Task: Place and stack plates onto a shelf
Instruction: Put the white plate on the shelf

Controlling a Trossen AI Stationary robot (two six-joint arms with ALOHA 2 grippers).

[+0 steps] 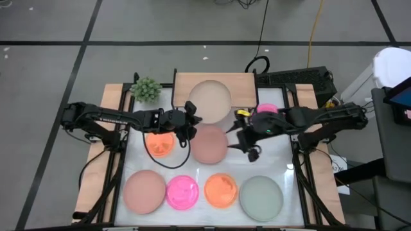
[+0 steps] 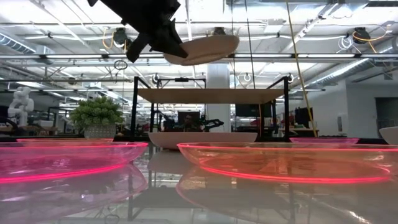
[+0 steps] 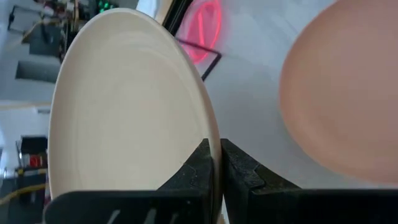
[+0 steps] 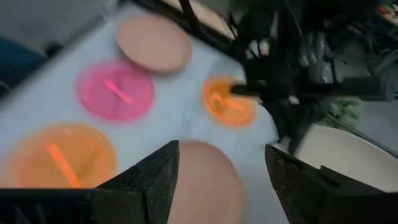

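Left hand (image 1: pixel 191 120) clenched on rim of beige plate (image 1: pixel 209 101) — plate held above shelf (image 1: pixel 244 83). Right hand (image 1: pixel 241 138) released, beside pink plate (image 1: pixel 209 144) on tabletop (image 1: pixel 276 160).

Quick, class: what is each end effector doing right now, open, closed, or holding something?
Left end effector: closed on the rim of the large round matte beige plate.
Right end effector: open, holding nothing.
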